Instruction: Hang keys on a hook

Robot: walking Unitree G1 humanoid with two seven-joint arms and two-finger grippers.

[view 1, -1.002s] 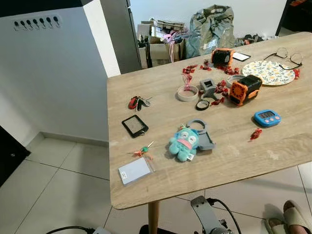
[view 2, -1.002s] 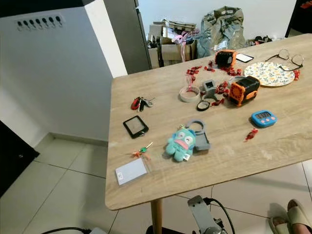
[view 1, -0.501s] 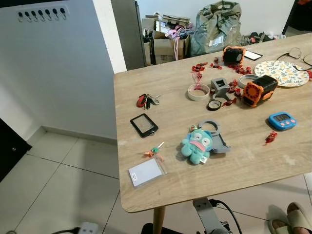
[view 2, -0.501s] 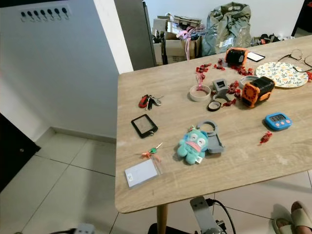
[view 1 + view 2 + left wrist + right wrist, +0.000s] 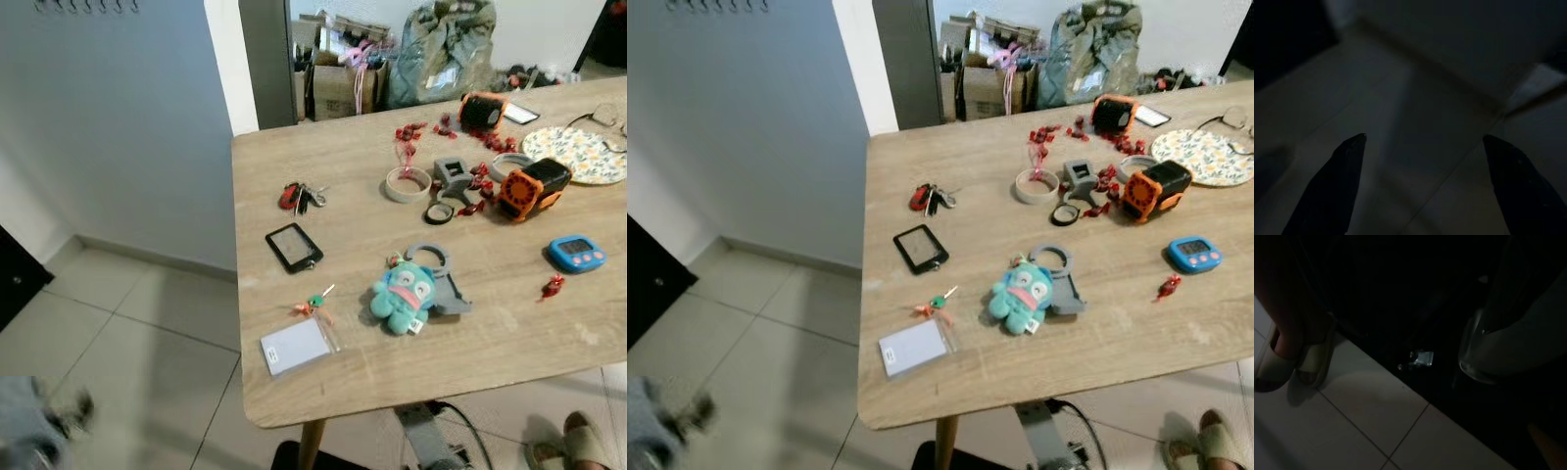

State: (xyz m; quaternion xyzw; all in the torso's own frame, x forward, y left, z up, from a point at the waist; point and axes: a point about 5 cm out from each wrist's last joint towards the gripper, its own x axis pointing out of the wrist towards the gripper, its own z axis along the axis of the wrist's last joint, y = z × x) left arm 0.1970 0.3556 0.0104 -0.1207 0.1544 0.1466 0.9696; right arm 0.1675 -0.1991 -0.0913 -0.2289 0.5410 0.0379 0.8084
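Observation:
A bunch of keys with a red fob (image 5: 299, 196) lies on the wooden table (image 5: 343, 387), near its left edge. High on the white wall to the left, a row of dark hooks (image 5: 83, 6) sits at the picture's top edge. A blurred grey shape, my left arm (image 5: 39, 431), shows at the lower left, well away from the keys. In the left wrist view my left gripper (image 5: 1425, 186) is open, its fingers (image 5: 1337, 181) wide apart above the dim tiled floor with nothing between them.
Also on the table: a small key with a green tag (image 5: 313, 302), a clear card holder (image 5: 297, 345), a black card holder (image 5: 293, 246), a teal plush (image 5: 402, 294), a tape roll (image 5: 406, 183), a blue timer (image 5: 577, 253). A person's slippered foot (image 5: 588, 441) stands at the lower right.
The camera has tilted down, so the hook row slid to the top edge. A blurred grey arm has come into the lower left corner. Nothing on the table has moved.

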